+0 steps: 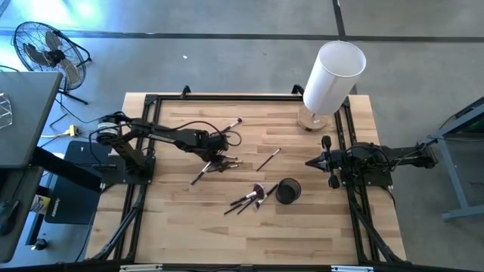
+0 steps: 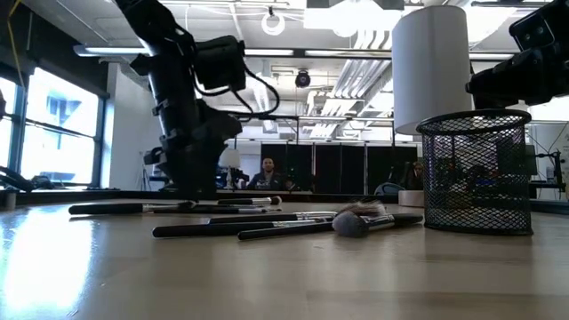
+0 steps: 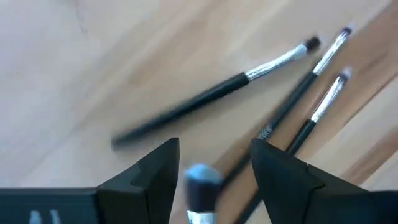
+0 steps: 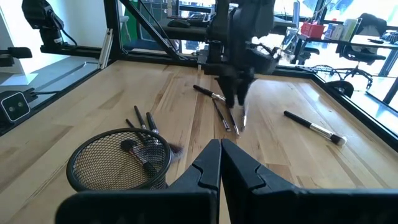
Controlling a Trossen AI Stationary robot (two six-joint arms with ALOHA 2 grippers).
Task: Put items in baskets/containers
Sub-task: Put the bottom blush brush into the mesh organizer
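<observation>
left gripper (image 3: 214, 171): fingers spread, low over a cluster of makeup brushes (image 3: 292, 102), a brush tip (image 3: 200, 186) between them | risk: closing could catch two crossed handles or flick one away | black mesh cup (image 1: 287, 190): well apart, toward the right gripper (image 4: 221, 163) | right gripper: pressed closed, idle at table edge

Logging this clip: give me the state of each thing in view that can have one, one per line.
Left claw: open, low over a cluster of brushes, a bristle tip between its fingers.
Right claw: shut, empty, parked at the table's right side.
Black mesh cup: upright, a brush visible through or inside it.
Brushes by the cup: lying flat on the table.
White cylinder: upright.
</observation>
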